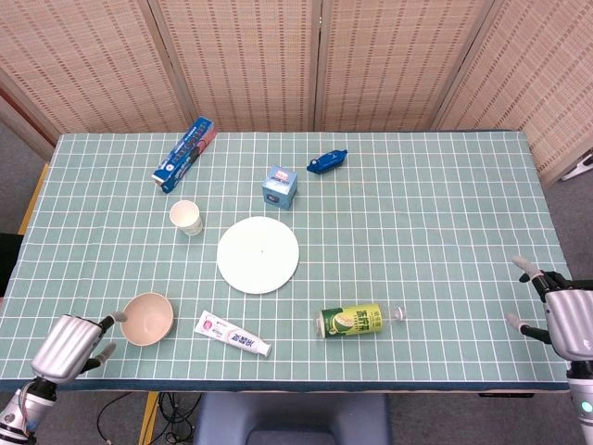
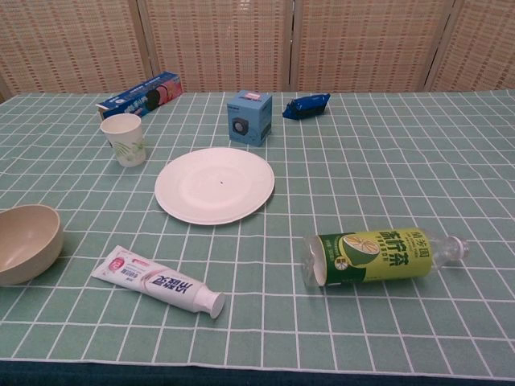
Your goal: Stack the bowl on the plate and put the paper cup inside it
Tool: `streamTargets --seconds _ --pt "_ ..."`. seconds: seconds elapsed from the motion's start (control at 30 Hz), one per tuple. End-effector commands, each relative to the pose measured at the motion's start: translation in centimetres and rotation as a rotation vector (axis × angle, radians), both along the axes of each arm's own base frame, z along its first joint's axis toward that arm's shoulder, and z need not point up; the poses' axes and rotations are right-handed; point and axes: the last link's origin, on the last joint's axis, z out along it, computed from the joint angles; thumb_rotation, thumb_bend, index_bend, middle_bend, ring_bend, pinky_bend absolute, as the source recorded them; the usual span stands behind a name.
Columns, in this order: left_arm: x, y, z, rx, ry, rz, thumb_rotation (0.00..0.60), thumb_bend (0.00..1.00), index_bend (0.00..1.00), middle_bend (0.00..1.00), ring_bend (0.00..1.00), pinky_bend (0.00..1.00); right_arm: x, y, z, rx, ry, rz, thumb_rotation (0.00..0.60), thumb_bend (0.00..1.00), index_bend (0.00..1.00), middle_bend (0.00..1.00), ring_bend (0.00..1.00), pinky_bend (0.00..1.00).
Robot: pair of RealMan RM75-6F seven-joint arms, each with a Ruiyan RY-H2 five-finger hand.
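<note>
A beige bowl [image 1: 147,318] [image 2: 26,241] stands upright near the table's front left. The white plate [image 1: 258,254] [image 2: 215,184] lies flat in the middle, bare. A white paper cup [image 1: 186,217] [image 2: 125,139] stands upright behind and left of the plate. My left hand [image 1: 69,345] is at the front left corner, just left of the bowl, fingers apart and reaching toward the rim, holding nothing. My right hand [image 1: 561,315] hovers at the right edge, fingers spread, holding nothing. Neither hand shows in the chest view.
A toothpaste tube [image 1: 232,335] lies right of the bowl. A green bottle [image 1: 357,321] lies on its side in front of the plate. A small blue box [image 1: 280,186], a blue packet [image 1: 327,160] and a long blue carton [image 1: 184,153] sit further back.
</note>
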Motion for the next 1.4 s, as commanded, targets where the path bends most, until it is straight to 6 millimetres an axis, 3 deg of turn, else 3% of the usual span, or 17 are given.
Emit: streamTargets --seconds 0.03,0.5,0.9,1.4 --pt "0.0 -0.1 -1.2 -0.028 0.002 -0.013 0.600 0.29 0.35 0.92 0.91 0.97 0.0 0.0 0.0 0.000 0.000 -0.002 0.600 0.04 0.19 0.39 0.36 0.55" --pt "-0.3 -0.4 -4.6 -0.087 0.020 -0.008 0.600 0.29 0.36 0.97 0.95 1.00 -0.3 0.5 0.4 -0.007 0.004 -0.018 0.600 0.04 0.19 0.39 0.36 0.55" --pt "-1.2 0.7 -6.6 -0.093 0.043 -0.017 0.600 0.30 0.39 0.98 0.95 1.00 -0.4 0.7 0.5 -0.006 0.000 -0.025 0.600 0.04 0.19 0.39 0.36 0.55" --pt "-1.7 1.9 -7.4 -0.090 0.045 -0.011 0.600 0.29 0.48 0.98 0.96 1.00 -0.5 0.7 0.5 -0.006 0.002 -0.037 0.600 0.04 0.19 0.39 0.36 0.55"
